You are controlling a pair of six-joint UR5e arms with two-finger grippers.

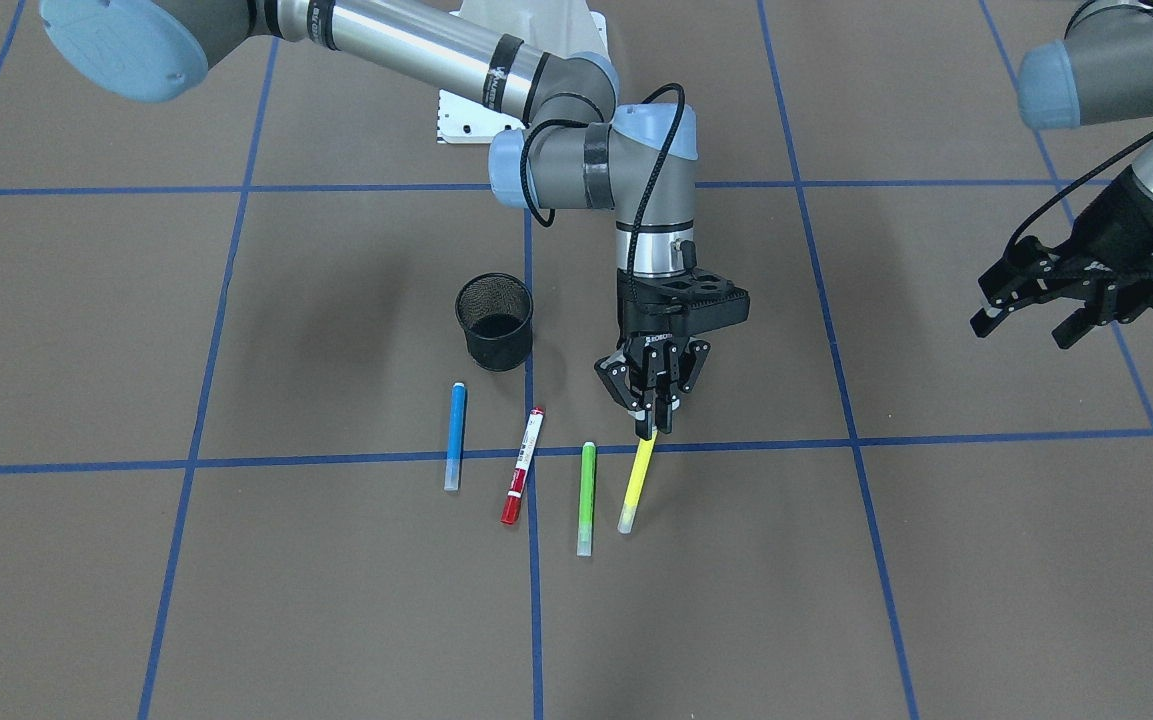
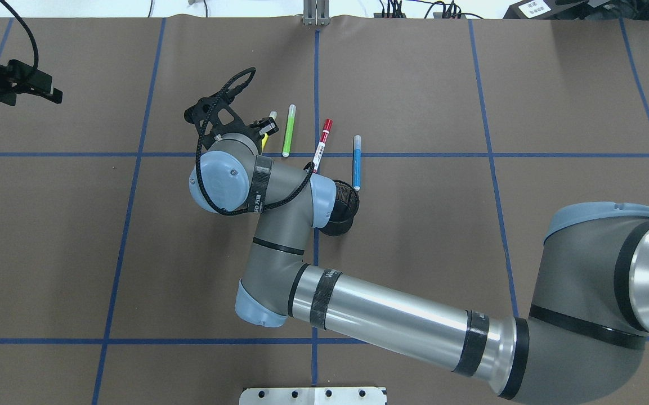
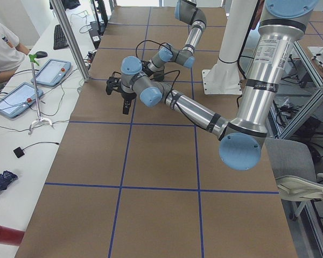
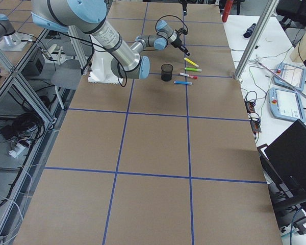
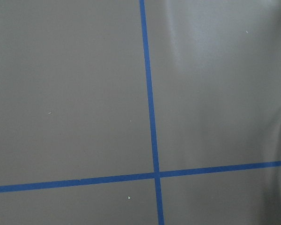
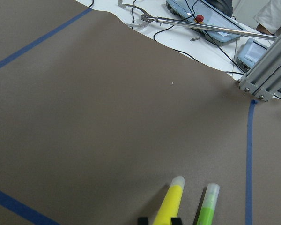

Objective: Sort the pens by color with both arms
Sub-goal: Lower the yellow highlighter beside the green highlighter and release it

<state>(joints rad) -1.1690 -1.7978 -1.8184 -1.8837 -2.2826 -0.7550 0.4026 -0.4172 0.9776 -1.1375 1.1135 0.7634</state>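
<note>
Four pens lie in a row on the brown table. The blue pen (image 1: pixel 455 436) (image 2: pixel 357 163), the white pen with red caps (image 1: pixel 523 465) (image 2: pixel 321 143) and the green pen (image 1: pixel 587 498) (image 2: pixel 289 130) lie free. My right gripper (image 1: pixel 654 428) reaches across and is shut on the robot-side end of the yellow pen (image 1: pixel 637 485). The right wrist view shows the yellow pen (image 6: pixel 171 201) between the fingertips, with the green pen (image 6: pixel 207 204) beside it. My left gripper (image 1: pixel 1024 330) (image 2: pixel 31 93) hangs open and empty, far from the pens.
A black mesh cup (image 1: pixel 494 322) (image 2: pixel 344 211) stands upright just behind the blue and red pens, partly hidden under the right arm in the overhead view. Blue tape lines (image 5: pixel 150 108) cross the table. The white base mount (image 1: pixel 526 60) is at the robot's edge.
</note>
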